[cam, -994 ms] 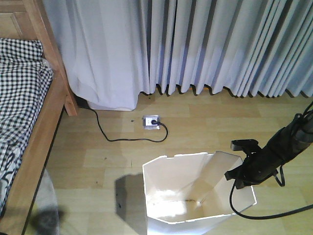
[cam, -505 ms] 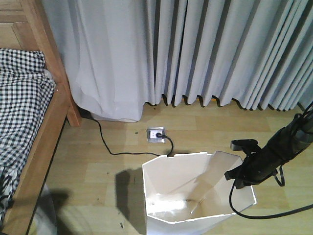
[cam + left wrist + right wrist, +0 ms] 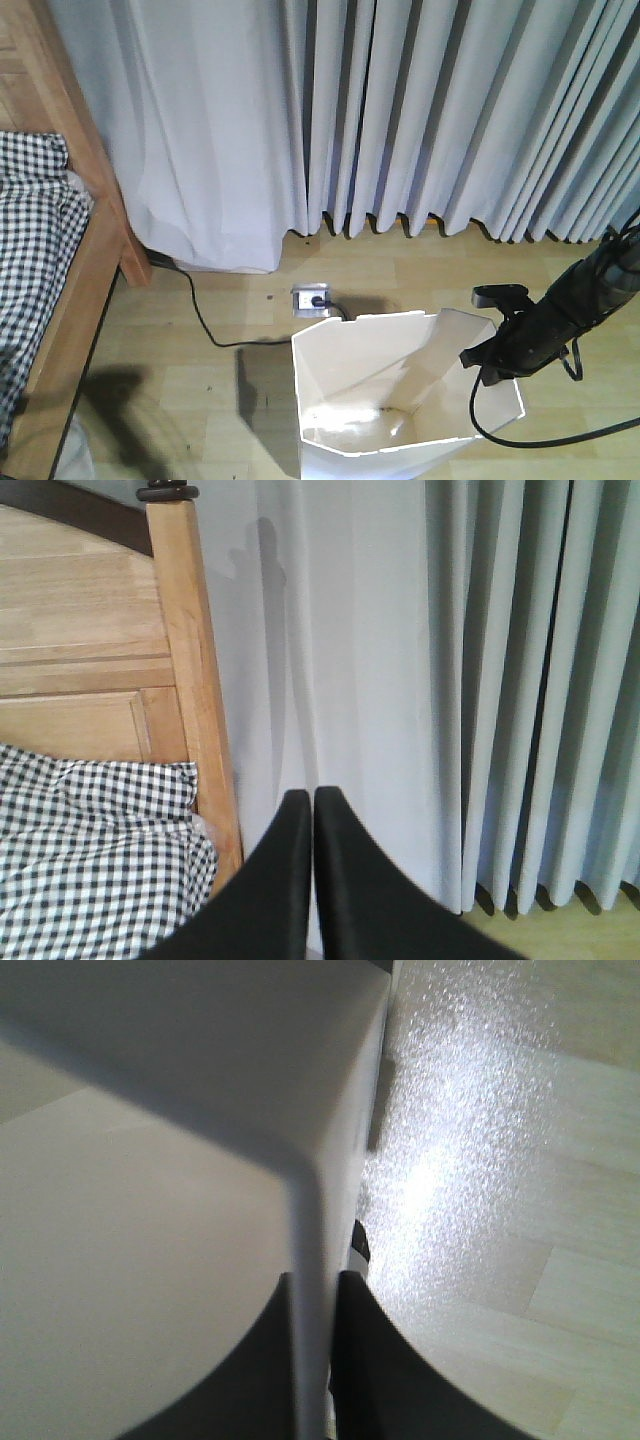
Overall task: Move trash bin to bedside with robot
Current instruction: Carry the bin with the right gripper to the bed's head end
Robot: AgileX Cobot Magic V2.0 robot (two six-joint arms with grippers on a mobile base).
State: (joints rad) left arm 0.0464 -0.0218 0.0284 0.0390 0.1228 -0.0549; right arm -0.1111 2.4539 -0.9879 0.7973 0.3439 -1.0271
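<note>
The white trash bin (image 3: 370, 390) stands low in the front view, its mouth open toward me. My right gripper (image 3: 487, 365) is shut on the bin's right rim, one finger inside and one outside. The right wrist view shows the bin wall (image 3: 150, 1260) pinched edge-on in that gripper (image 3: 315, 1285). The bed, a light wooden frame (image 3: 70, 290) with checked bedding (image 3: 30, 250), lies along the left edge, apart from the bin. In the left wrist view, my left gripper (image 3: 313, 798) is shut and empty, raised in front of the curtain beside the bedpost (image 3: 195, 680).
Grey-white curtains (image 3: 420, 110) hang across the back wall down to the wooden floor. A floor socket (image 3: 311, 300) with a plug sits just behind the bin, and its black cable (image 3: 205, 325) runs left toward the bedpost. A dark shadow (image 3: 120, 400) lies on the floor near the bed.
The whole view has shifted: the curtains, socket and bed frame slid relative to the bin, the socket now sits close behind its rim, and less of the bed shows. The right gripper's hold is unchanged.
</note>
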